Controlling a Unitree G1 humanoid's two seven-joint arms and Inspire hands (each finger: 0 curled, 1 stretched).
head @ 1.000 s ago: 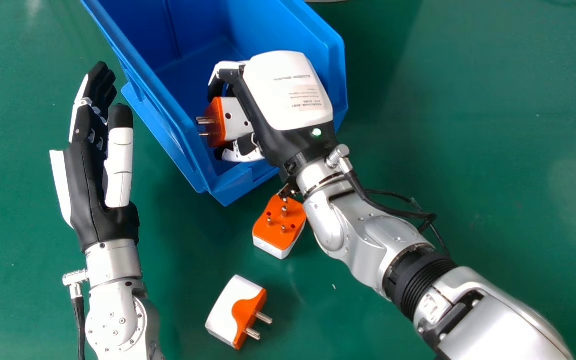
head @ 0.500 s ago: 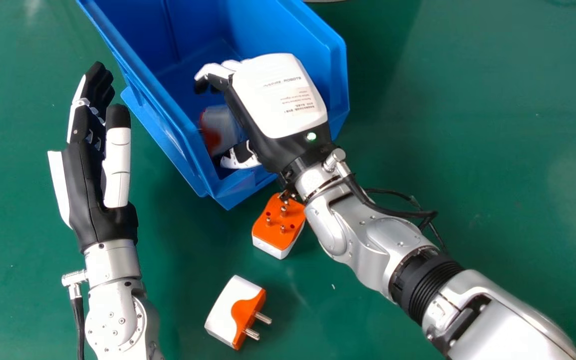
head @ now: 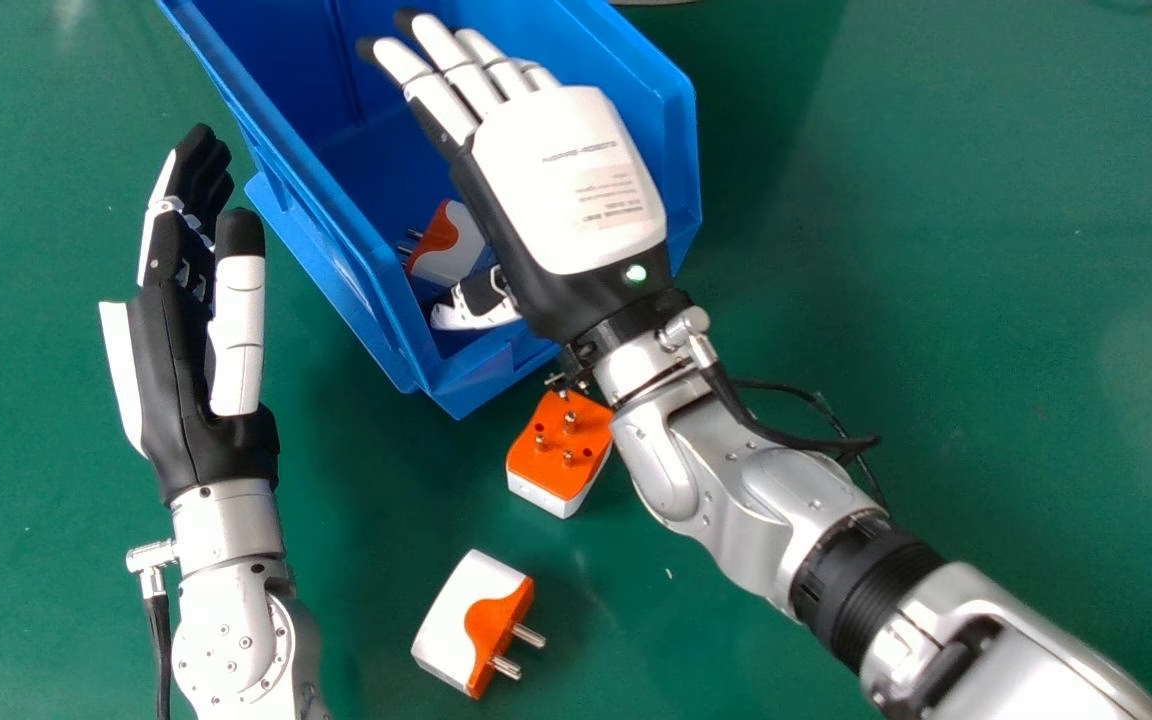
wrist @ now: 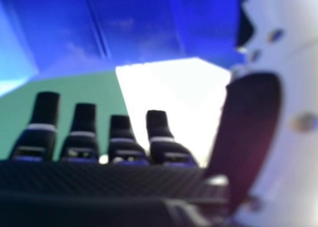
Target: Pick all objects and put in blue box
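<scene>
In the head view my right hand (head: 566,180) is over the blue box (head: 326,235), back upward, its fingers straight. An orange and white plug adapter (head: 451,245) lies inside the box beside the thumb, loose from the fingers. Another adapter (head: 558,455) stands on the table by the box's near corner, pins up, close to the right wrist. A third adapter (head: 473,622) lies nearer the front, pins to the right. My left hand (head: 176,370) is held open left of the box. The right hand view shows the right hand (wrist: 99,175) with straight fingers and the blue box (wrist: 134,26) beyond.
The green table (head: 936,250) spreads around the box. The silver right forearm (head: 746,480) crosses the table to the right of the two adapters outside the box, with a black cable (head: 796,440) looped beside it.
My right hand's fingers have uncurled and let go of the adapter, which has dropped into the box and tilted. The left hand and the two adapters on the table have stayed put.
</scene>
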